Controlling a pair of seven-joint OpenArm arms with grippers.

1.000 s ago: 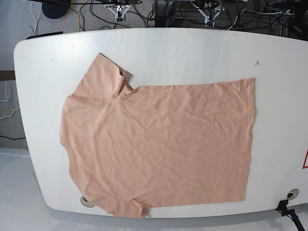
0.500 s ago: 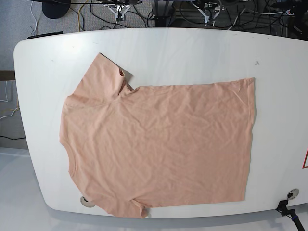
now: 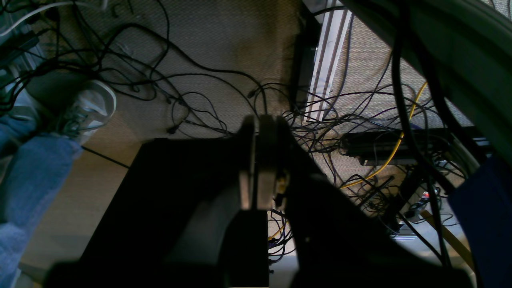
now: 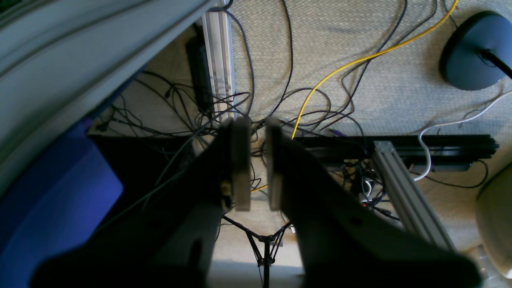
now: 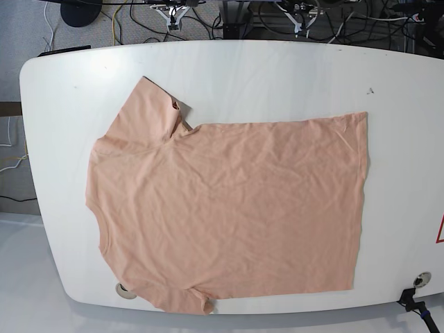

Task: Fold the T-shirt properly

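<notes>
The peach T-shirt (image 5: 229, 208) lies spread flat on the white table (image 5: 277, 69), collar to the left and hem to the right. One sleeve (image 5: 146, 111) points to the table's far edge; the other (image 5: 184, 302) reaches the table's front edge. Both grippers are off the table, behind its far edge, away from the shirt. My left gripper (image 3: 256, 160) hangs over the cabled floor, its jaws together and empty. My right gripper (image 4: 258, 160) also hangs over the floor, its jaws a narrow gap apart and empty. In the base view they show only as small parts at the top: right (image 5: 170, 14), left (image 5: 300, 15).
Round holes sit in the table at the front left (image 5: 125, 290) and front right (image 5: 422, 279). A black clamp (image 5: 409, 302) grips the front right edge. Cables cover the floor behind the table. A person's shoe (image 3: 88, 108) and jeans leg show in the left wrist view.
</notes>
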